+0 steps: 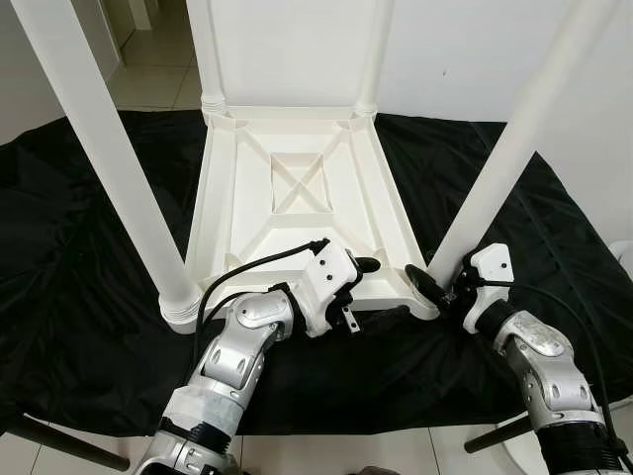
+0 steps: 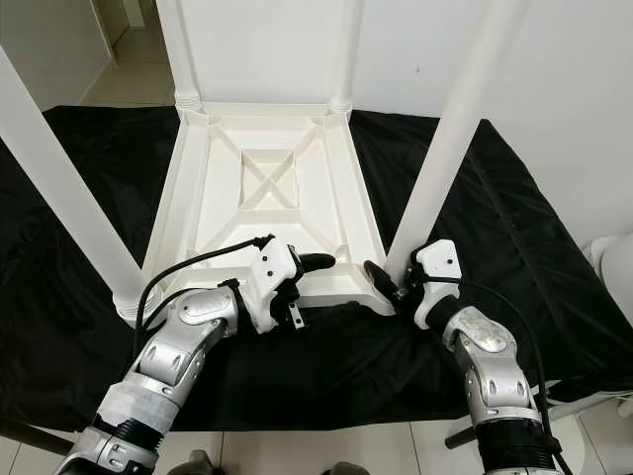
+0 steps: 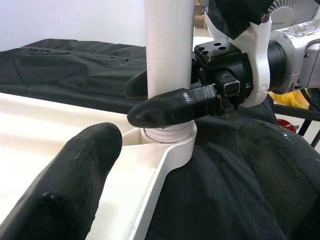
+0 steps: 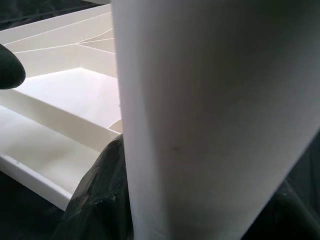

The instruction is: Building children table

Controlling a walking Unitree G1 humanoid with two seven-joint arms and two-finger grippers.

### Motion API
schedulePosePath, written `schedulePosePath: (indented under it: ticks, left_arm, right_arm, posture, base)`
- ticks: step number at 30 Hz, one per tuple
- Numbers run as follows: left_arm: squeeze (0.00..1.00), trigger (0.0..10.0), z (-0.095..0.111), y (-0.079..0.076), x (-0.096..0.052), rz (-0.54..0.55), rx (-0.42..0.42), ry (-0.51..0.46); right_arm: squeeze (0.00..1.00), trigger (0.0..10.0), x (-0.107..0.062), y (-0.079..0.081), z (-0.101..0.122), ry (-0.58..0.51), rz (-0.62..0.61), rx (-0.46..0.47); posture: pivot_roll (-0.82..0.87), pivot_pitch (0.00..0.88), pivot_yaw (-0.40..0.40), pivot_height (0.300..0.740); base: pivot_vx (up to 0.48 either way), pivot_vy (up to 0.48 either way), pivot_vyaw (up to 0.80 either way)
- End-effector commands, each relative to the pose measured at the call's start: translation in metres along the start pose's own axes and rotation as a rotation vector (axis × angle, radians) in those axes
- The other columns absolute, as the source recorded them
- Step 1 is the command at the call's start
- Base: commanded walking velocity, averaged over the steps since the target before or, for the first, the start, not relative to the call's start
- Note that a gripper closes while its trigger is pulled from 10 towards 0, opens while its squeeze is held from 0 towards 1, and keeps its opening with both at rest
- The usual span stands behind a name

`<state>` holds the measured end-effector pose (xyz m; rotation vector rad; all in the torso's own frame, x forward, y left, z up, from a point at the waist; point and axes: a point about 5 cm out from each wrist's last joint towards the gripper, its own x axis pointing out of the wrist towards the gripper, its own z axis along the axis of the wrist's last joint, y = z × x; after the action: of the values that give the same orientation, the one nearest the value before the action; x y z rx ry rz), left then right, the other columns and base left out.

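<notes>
A white plastic children's table [image 1: 213,198] lies upside down on a black cloth [image 1: 79,327], with its legs pointing up. My right gripper [image 1: 443,287] is shut on the near right leg [image 1: 504,158] just above its socket, one finger [image 3: 175,107] in front and one behind. That leg [image 4: 215,120] stands close against the right wrist camera. My left gripper [image 1: 381,289] is open at the table's near rim, beside that corner. One of its fingers [image 3: 75,175] is over the table's underside and the other over the cloth.
The near left leg [image 1: 109,148] and two far legs [image 1: 208,49] stand upright. A white wall runs behind and tiled floor shows at the far left. Dark legs of the work table stand under the cloth's near edge. A fan [image 3: 287,15] stands beyond the right arm.
</notes>
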<state>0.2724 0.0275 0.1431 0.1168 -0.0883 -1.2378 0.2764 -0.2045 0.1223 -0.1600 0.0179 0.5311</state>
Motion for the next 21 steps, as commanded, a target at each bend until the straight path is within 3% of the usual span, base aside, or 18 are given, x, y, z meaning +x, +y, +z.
schedulePosePath:
  ticks: [1,4,6,9,12,17,19,20,21]
  left_arm:
    - [0.00,10.0,0.000,0.004,-0.001,0.082,-0.002,0.006]
    - [0.00,10.0,0.000,0.004,-0.001,0.081,-0.003,0.007]
    - [0.00,10.0,-0.001,0.004,-0.001,0.080,-0.003,0.009]
    - [0.00,10.0,-0.001,0.003,-0.001,0.078,-0.004,0.009]
    - [0.00,10.0,-0.001,0.003,-0.002,0.078,-0.004,0.009]
    - [0.00,10.0,-0.002,0.002,-0.003,0.080,-0.006,0.012]
    - [0.00,10.0,-0.002,0.002,-0.003,0.080,-0.006,0.012]
    - [0.00,10.0,-0.002,0.003,-0.003,0.082,-0.005,0.014]
    - [0.00,10.0,-0.002,0.003,-0.003,0.082,-0.005,0.014]
  right_arm:
    - [0.00,10.0,-0.003,0.007,-0.015,0.072,0.000,0.004]
    - [0.00,10.0,-0.002,0.009,-0.013,0.062,-0.024,0.015]
    - [0.00,10.0,0.005,0.017,-0.003,0.020,-0.140,0.060]
    - [0.00,10.0,0.008,0.024,0.003,-0.007,-0.197,0.062]
    - [0.00,10.0,0.008,0.027,0.004,-0.011,-0.206,0.058]
    - [0.00,10.0,0.009,0.043,-0.006,0.063,-0.482,0.063]
    - [0.00,10.0,0.009,0.043,-0.006,0.063,-0.482,0.063]
    - [0.00,10.0,0.008,0.046,-0.010,0.077,-0.562,0.089]
    - [0.00,10.0,0.008,0.046,-0.010,0.077,-0.562,0.089]
  posture:
    - [-0.01,0.000,-0.030,0.740]
    - [-0.01,0.000,-0.031,0.740]
    - [-0.01,0.000,-0.031,0.740]
    - [-0.01,0.000,-0.032,0.740]
    - [-0.01,0.000,-0.033,0.740]
    - [0.00,0.000,-0.037,0.740]
    - [0.00,0.000,-0.037,0.740]
    - [0.00,0.000,-0.037,0.740]
    - [0.00,0.000,-0.037,0.740]
  base:
    - [0.000,0.000,0.00]
    - [0.000,0.000,0.00]
    - [0.000,0.000,0.00]
    - [0.000,0.000,0.00]
    - [0.000,0.000,0.00]
    - [0.000,0.000,0.00]
    - [0.000,0.000,0.00]
    - [0.000,0.000,0.00]
    - [0.000,0.000,0.00]
